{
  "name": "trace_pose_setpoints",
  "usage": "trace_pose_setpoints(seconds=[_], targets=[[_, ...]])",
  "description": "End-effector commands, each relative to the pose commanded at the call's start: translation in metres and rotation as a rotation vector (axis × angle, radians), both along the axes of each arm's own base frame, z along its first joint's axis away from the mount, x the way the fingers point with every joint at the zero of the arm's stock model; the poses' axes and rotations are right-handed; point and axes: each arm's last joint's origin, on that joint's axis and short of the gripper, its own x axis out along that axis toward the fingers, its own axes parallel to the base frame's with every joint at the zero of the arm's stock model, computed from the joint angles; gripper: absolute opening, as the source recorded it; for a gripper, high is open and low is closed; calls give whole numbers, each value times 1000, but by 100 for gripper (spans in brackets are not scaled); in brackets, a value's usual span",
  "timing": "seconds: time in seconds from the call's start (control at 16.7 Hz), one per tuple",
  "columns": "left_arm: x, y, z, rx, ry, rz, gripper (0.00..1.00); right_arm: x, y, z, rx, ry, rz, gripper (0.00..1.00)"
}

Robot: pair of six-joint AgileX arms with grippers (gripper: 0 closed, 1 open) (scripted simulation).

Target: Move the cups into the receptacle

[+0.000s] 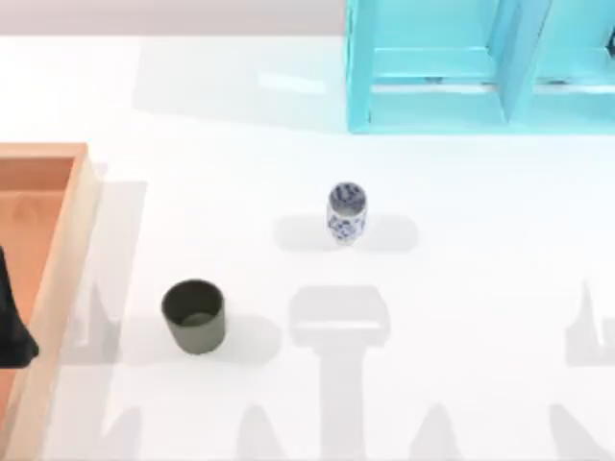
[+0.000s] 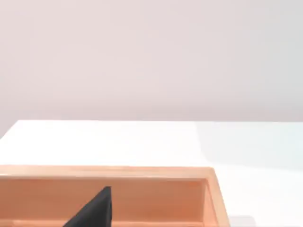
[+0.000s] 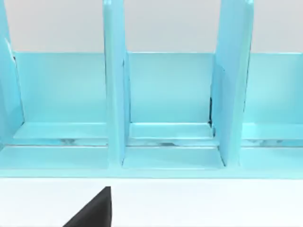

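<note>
We take the wooden tray (image 1: 67,250) as our landmark: it lies at the left edge of the white counter (image 1: 461,288), its raised rim running down that side, and its inside is bare orange-brown wood. Our left hand (image 1: 12,322) appears as a dark shape over the tray's interior, near its lower part in the top view; we cannot tell whether its fingers are apart or together. In the left wrist view a dark fingertip (image 2: 94,210) hangs over the tray's floor, with the tray's far wall (image 2: 109,172) and corner beyond it. The dark olive-grey cup (image 1: 194,315) stands upright on the counter just to the right of the tray, apart from its rim. The white cup with blue pattern (image 1: 346,213) stands upright farther right of the tray and farther toward the back of the counter, well apart from the olive cup. Beyond it, at the back and far to the tray's right, stands the turquoise shelf unit (image 1: 461,67). The right wrist view faces that shelf unit's open compartments (image 3: 170,94), with a dark fingertip (image 3: 94,210) of our right hand over the counter in front; whether that hand is spread or closed we cannot tell.
</note>
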Motion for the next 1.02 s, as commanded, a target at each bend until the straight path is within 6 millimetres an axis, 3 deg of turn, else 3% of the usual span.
trace_pose_setpoints(seconds=[0.3,0.6,0.84,1.02], targets=[[0,-3,11,-26,57,-26,100,0,0,0,0,0,0,100],[14,-16,63,-113,332,-112,100,0,0,0,0,0,0,100],[57,-42,101,-152,711,-158,100,0,0,0,0,0,0,100],[103,-76,108,-136,1025,-149,100,0,0,0,0,0,0,100]])
